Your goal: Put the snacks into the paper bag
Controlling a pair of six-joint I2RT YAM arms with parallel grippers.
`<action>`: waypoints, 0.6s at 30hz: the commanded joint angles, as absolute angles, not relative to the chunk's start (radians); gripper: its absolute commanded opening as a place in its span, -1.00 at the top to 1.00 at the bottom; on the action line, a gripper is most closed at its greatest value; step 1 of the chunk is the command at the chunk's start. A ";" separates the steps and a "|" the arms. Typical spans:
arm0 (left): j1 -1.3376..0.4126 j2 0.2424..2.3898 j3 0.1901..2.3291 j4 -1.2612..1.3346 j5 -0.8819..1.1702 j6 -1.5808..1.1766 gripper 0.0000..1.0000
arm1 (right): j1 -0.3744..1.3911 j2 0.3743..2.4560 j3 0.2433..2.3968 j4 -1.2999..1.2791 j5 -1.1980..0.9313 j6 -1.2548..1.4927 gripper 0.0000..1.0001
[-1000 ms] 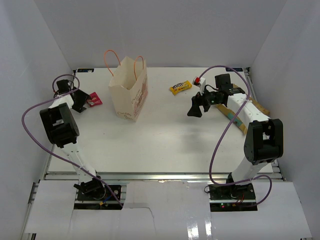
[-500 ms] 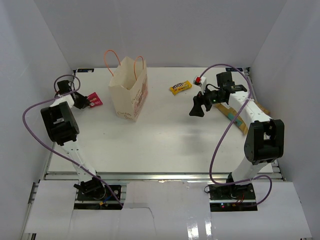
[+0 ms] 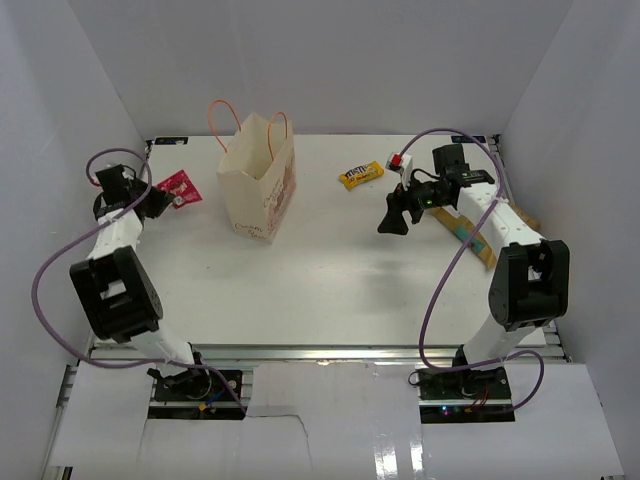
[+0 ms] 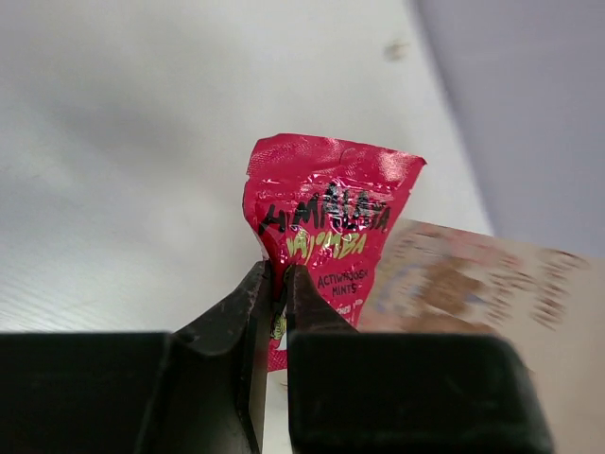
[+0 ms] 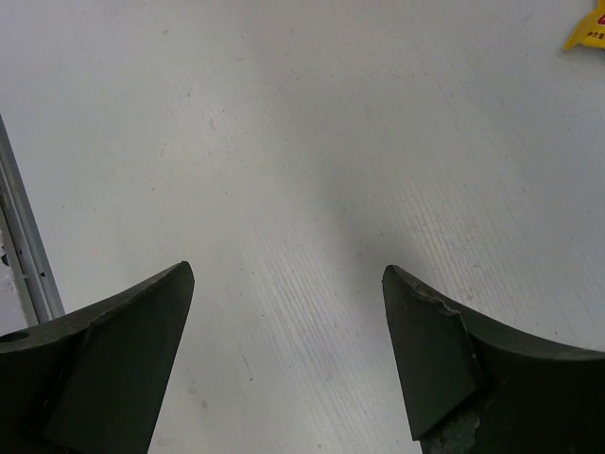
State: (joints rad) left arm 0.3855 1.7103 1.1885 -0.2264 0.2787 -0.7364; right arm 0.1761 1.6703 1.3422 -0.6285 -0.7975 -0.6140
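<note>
Pinch on pink-red packet [image 4: 331, 218] by left jaws at its lower edge, well above counter [image 3: 330, 270], left of paper bag [image 3: 258, 190]. Right jaws spread wide near yellow packet [image 3: 360, 175].

The left hand [image 3: 158, 193], open a second ago, has pinched shut on the pink-red packet [image 3: 177, 187] and drawn it slightly farther and leftward. The left arm's elbow has swung nearer.

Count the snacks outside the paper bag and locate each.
3: pink-red packet pinched in the left tool; yellow packet right of the paper bag; tan-brown pouch under the right arm. More may be hidden inside the bag.
</note>
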 commanded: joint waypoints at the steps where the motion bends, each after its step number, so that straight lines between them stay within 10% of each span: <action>1: 0.393 1.456 1.149 -0.103 0.330 -0.807 1.00 | 0.169 1.628 1.335 -0.627 -0.845 -0.634 -0.73; 18: 0.042 1.307 1.466 -0.152 0.332 -0.651 1.00 | 0.167 1.666 1.376 -0.624 -0.868 -0.640 -0.72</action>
State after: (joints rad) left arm 0.1303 1.2705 1.3930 -0.0586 0.4229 -0.7559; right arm 0.1707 1.6672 1.3392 -0.6285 -0.8410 -0.6319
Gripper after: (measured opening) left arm 0.182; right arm 0.863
